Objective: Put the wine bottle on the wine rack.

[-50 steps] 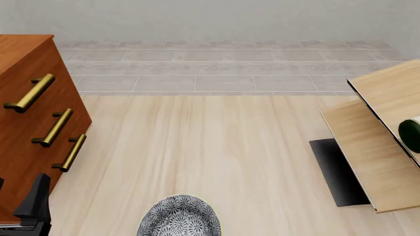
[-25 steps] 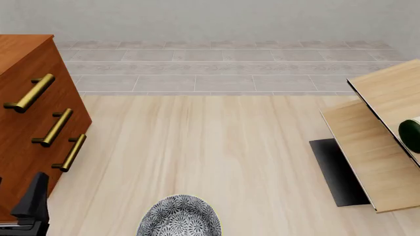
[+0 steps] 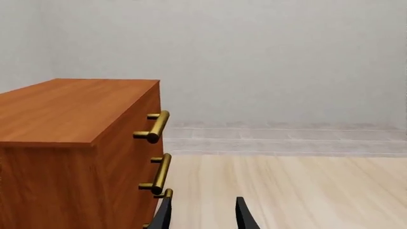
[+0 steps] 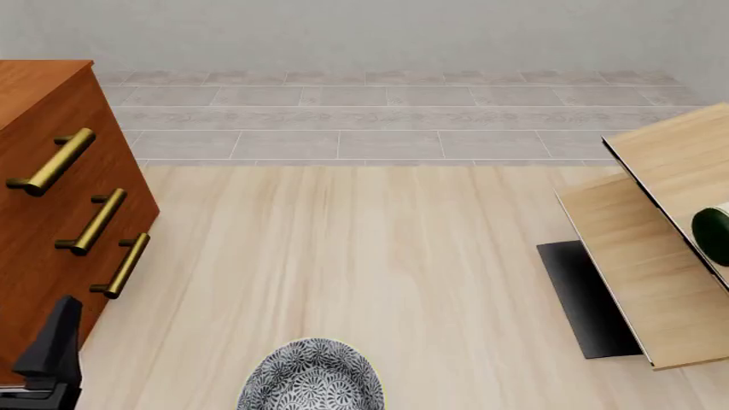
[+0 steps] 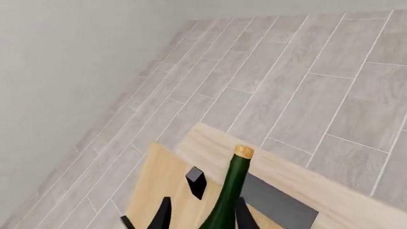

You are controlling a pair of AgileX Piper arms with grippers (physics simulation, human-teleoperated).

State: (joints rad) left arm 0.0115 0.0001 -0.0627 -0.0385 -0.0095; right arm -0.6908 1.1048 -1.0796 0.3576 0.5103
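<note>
Wine bottle [image 5: 230, 191] sits between the right gripper [image 5: 202, 210] fingers in the right wrist view, long axis running along the fingers and away from the camera, cork-coloured top at the far end, neck rising past the fingertips; the dark fingers flank the green glass on both sides, narrow gap, looks clamped on the bottle body (actual contact is below the frame edge, so that is a judgement). Under and beyond the bottle are the tan boards and black base of the wine rack [image 4: 638, 256]. In the front view only a rounded dark green bit with a sliver of white label shows at the right edge [image 4: 713, 235], over the rack's slanted boards; cannot tell if it touches the board or hangs just above. The right arm itself is out of the front view. So the bottle is already at the rack, right side of table, and the right arm is the one on it; the coming move likely turns on whether the bottle's length lines up with the slanted board before letting go. Left gripper [image 3: 202, 215] is well apart, low at the near left beside the drawer cabinet [image 4: 57, 213], fingers parted with bare table between them, holding nothing. Patterned bowl [image 4: 311, 376] at near edge, not involved
</note>
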